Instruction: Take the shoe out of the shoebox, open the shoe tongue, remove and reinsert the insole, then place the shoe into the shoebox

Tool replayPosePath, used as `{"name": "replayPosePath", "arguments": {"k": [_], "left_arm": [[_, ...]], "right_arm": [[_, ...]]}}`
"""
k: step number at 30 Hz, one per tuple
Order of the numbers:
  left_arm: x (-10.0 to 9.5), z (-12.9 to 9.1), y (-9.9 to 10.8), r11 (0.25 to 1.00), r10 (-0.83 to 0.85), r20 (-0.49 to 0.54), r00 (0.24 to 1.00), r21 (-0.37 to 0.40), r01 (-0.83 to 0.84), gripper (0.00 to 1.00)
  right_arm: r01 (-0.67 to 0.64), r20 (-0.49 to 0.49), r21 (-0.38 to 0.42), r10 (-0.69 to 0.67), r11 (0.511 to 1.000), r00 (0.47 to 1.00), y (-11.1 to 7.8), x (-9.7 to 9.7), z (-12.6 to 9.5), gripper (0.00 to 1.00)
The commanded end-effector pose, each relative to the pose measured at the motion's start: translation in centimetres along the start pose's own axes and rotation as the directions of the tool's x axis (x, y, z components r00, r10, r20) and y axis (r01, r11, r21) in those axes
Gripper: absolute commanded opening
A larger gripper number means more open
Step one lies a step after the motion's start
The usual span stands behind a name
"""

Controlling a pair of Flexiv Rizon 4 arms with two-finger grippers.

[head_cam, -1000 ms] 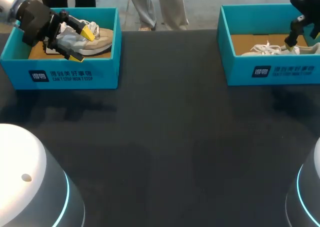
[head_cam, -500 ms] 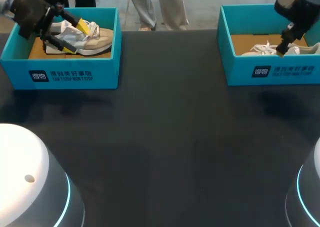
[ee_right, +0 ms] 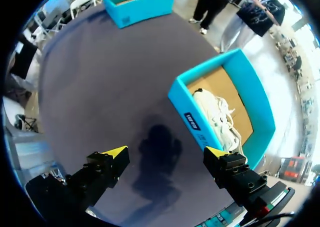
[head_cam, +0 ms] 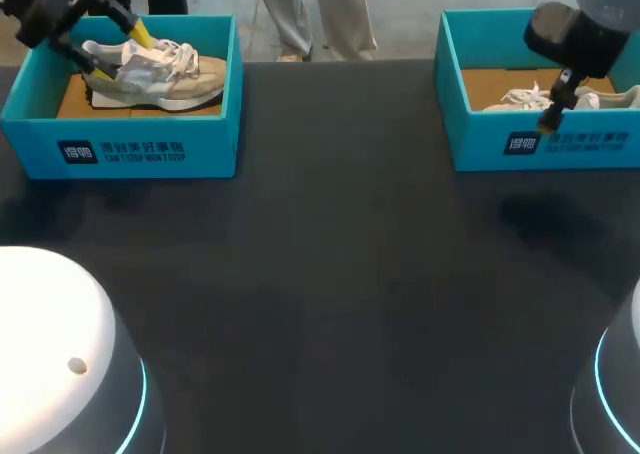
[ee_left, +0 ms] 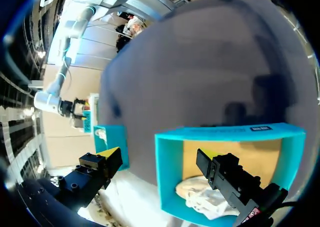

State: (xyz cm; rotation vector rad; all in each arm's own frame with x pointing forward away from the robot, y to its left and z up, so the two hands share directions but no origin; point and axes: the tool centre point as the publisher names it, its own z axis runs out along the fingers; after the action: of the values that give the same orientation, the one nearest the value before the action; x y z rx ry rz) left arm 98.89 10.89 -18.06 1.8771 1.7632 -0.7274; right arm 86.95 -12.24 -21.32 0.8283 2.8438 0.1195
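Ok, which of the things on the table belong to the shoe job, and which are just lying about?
Belongs to the job:
teal cardboard shoebox at left
beige and silver sneaker inside it
teal cardboard shoebox at right
white laced sneaker inside it
left claw, open
right claw, open

Not part of it:
black tabletop that the boxes stand on

Left shoebox front: dark label, dark print lines. Right shoebox front: matching label. Wording unreadable.
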Motion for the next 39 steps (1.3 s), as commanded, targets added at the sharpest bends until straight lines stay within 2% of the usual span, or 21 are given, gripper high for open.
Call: {"name": "replayPosePath", "arguments": {"k": [1,6,14,23,39], "left_arm": [[0.9,-1.2,2.1,1.000,-0.007,-0.064,0.998,0.012,0.007,1.00],[2.8,-2.1,4.3,0.999,0.003,-0.189,0.982,-0.033,-0.010,1.00],[5.3,-2.3,7.2,0.997,-0.013,-0.313,0.950,-0.076,-0.011,1.00],[7.4,-2.9,9.5,0.986,0.021,-0.526,0.850,-0.130,-0.105,1.00],[7.5,-3.0,9.6,0.984,0.008,-0.532,0.847,-0.146,-0.101,1.00]], "right_arm": [[-0.001,0.006,-0.005,0.001,1.000,1.000,-0.2,0.3,0.0,1.00],[-0.001,0.006,-0.005,0.001,1.000,1.000,-0.2,0.3,0.0,1.00],[-0.001,0.006,-0.005,0.001,1.000,1.000,-0.2,0.3,0.0,1.00],[-0.001,0.006,-0.005,0.001,1.000,1.000,-0.2,0.3,0.0,1.00],[-0.001,0.006,-0.005,0.001,1.000,1.000,-0.2,0.3,0.0,1.00]]}}
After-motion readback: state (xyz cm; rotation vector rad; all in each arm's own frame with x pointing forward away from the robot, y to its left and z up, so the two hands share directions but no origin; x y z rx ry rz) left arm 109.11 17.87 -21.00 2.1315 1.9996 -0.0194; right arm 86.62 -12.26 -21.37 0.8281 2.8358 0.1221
